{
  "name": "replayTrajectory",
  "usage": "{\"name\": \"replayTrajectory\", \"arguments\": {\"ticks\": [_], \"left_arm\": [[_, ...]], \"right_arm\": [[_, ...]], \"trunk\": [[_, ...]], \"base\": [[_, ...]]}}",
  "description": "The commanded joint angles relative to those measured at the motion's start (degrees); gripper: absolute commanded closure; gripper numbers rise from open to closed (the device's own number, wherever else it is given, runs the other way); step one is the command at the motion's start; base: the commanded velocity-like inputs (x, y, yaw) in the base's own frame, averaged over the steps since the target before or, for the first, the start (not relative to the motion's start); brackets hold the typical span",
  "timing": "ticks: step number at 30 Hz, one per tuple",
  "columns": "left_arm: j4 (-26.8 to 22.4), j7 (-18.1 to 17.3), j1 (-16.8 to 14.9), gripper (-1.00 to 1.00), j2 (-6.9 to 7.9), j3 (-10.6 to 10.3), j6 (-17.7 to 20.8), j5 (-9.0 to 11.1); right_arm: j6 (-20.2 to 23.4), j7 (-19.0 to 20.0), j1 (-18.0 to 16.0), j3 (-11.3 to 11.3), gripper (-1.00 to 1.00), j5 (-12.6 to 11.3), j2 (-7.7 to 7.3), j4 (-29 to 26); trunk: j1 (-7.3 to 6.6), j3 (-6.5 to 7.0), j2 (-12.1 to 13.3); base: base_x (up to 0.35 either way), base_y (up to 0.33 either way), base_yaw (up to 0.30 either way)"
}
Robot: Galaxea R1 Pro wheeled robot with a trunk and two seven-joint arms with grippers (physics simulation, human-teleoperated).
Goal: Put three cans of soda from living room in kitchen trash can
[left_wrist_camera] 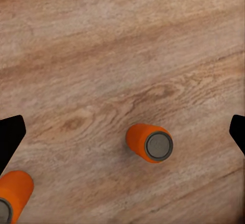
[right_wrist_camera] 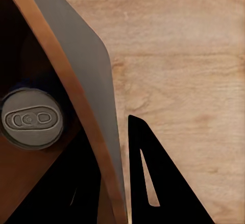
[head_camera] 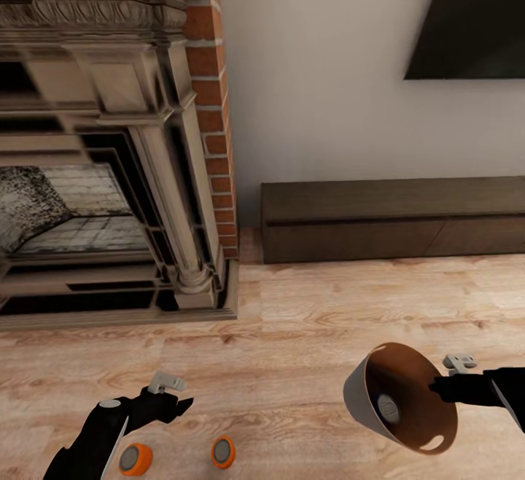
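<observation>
The pale, knotty wood-plank floor [head_camera: 306, 319] runs under everything, and the carved stone fireplace [head_camera: 109, 159] with its red brick flank [head_camera: 211, 101] is cut off at the head view's left and top, its dark firebox blurred. A long, low dark-wood cabinet [head_camera: 394, 219] sits against the white wall, beneath a black flat panel [head_camera: 474, 20] clipped by the frame's corner. The round tapered bin [head_camera: 401, 398], matte light grey outside and coppery brown inside, is held tilted above the floor, its mouth facing the camera and a slot showing near the lower rim. The right gripper [head_camera: 446, 386] pinches the bin's rim, one black finger inside the wall and one outside in the right wrist view. Deep in the bin lies a can with a grey metal top [right_wrist_camera: 31, 119]; its body colour is lost in shadow. Two bright orange cylindrical cans stand upright and apart on the floor, one [head_camera: 135, 459] just beside the left forearm, the other [head_camera: 223, 452] to its right. The left gripper [head_camera: 175, 396] hovers over them spread wide, empty; in its wrist view only the black finger edges show.
</observation>
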Motion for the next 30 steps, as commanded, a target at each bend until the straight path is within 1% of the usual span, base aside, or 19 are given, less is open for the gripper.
{"name": "replayTrajectory", "arguments": {"ticks": [1,5,8,11,14,15,16,17,19,20,22,23,24,25,26,27,28,29,30], "left_arm": [[-0.06,0.05,0.01,-1.00,0.02,0.02,0.12,0.06],[-0.12,0.21,0.03,-1.00,0.00,0.03,0.67,-0.13],[-0.09,0.24,0.03,-1.00,-0.02,0.09,1.11,-0.20],[-0.12,0.05,0.00,-1.00,0.03,0.16,2.29,0.03],[-0.10,-0.05,-0.03,-1.00,0.10,0.21,3.10,0.11],[-0.04,0.04,-0.04,-1.00,0.07,0.24,3.36,0.15],[-0.01,0.11,-0.04,-1.00,0.05,0.26,3.43,0.16],[-0.07,0.30,-0.05,-1.00,0.02,0.30,3.50,0.17],[-0.09,0.61,-0.05,-1.00,0.00,0.34,3.55,0.19],[-0.15,1.01,-0.05,-1.00,-0.01,0.36,3.61,0.21],[-0.20,1.38,-0.05,-1.00,-0.05,0.39,3.71,0.24],[-0.25,1.60,-0.15,-1.00,-0.08,0.42,3.81,0.26],[-0.30,1.69,-0.41,-1.00,-0.07,0.44,4.15,0.29],[-0.40,1.70,-0.65,-1.00,-0.07,0.43,4.68,0.31],[-0.98,1.66,-1.66,-1.00,-0.05,0.37,6.98,0.32],[-2.36,1.60,-4.45,-1.00,-0.04,0.20,13.06,0.25],[-3.09,1.64,-6.55,-1.00,-0.04,0.11,17.53,0.17],[-3.33,1.71,-7.61,-1.00,-0.04,0.08,19.53,0.10],[-3.44,1.89,-10.53,-1.00,-0.04,0.04,23.84,-0.10]], "right_arm": [[0.51,0.21,-0.03,-0.11,1.00,-0.56,0.01,-0.11],[1.81,0.29,-0.11,-0.06,1.00,-0.44,-0.43,-0.38],[4.80,0.47,-0.30,0.43,1.00,-0.32,-0.78,-0.58],[7.55,1.46,-0.63,1.29,1.00,-0.26,-1.80,-1.57],[10.38,2.69,-0.97,2.72,1.00,-0.24,-3.32,-3.21],[13.07,3.77,-1.74,4.18,1.00,-0.23,-4.26,-5.13],[14.63,4.29,-2.33,5.10,1.00,-0.21,-4.64,-6.28],[18.03,5.21,-3.76,7.32,1.00,-0.20,-5.33,-8.52],[21.61,5.84,-5.36,9.99,1.00,-0.21,-6.01,-10.42],[25.06,6.29,-7.05,12.88,1.00,-0.24,-6.77,-11.78],[27.97,6.66,-8.91,15.46,1.00,-0.29,-7.43,-12.69],[30.16,7.22,-10.93,17.42,1.00,-0.31,-7.90,-13.25],[31.71,7.86,-12.85,18.72,1.00,-0.29,-8.26,-13.60],[32.29,8.11,-13.69,19.19,1.00,-0.28,-8.39,-13.72],[33.12,8.47,-14.89,19.87,1.00,-0.26,-8.58,-13.90],[33.89,8.78,-15.96,20.46,1.00,-0.22,-8.74,-14.06],[34.37,8.90,-16.44,20.70,1.00,-0.19,-8.82,-14.11],[34.76,8.94,-16.72,20.78,1.00,-0.14,-8.85,-14.13],[36.16,9.03,-17.97,20.95,1.00,1.08,-8.88,-14.17]], "trunk": [[0.00,0.00,0.00],[0.00,-0.01,0.00],[0.00,-0.01,0.00],[0.00,-0.01,0.00],[0.00,-0.01,0.00],[0.00,-0.01,0.00],[0.00,-0.01,0.00],[0.00,-0.01,0.00],[0.00,-0.01,0.00],[0.00,-0.01,0.00],[0.00,-0.01,0.00],[0.00,-0.01,0.00],[0.00,-0.01,0.00],[0.00,-0.01,0.00],[0.00,-0.01,0.00],[0.00,-0.01,0.00],[0.00,-0.01,0.00],[0.00,-0.01,0.00],[0.00,-0.01,0.00]], "base": [[0.000,-0.006,0.000],[0.000,-0.002,0.000],[0.000,0.000,0.000],[0.000,0.000,0.000],[0.000,0.000,0.000],[0.000,0.000,0.000],[0.000,0.000,0.000],[0.000,0.000,0.000],[0.000,0.000,0.000],[0.000,0.000,0.000],[0.000,0.000,0.000],[0.000,0.000,0.000],[0.000,0.000,0.000],[0.000,0.000,0.000],[0.000,0.000,0.000],[0.000,0.000,0.000],[0.000,0.000,0.000],[0.000,0.000,0.000],[0.000,0.000,0.000]]}}
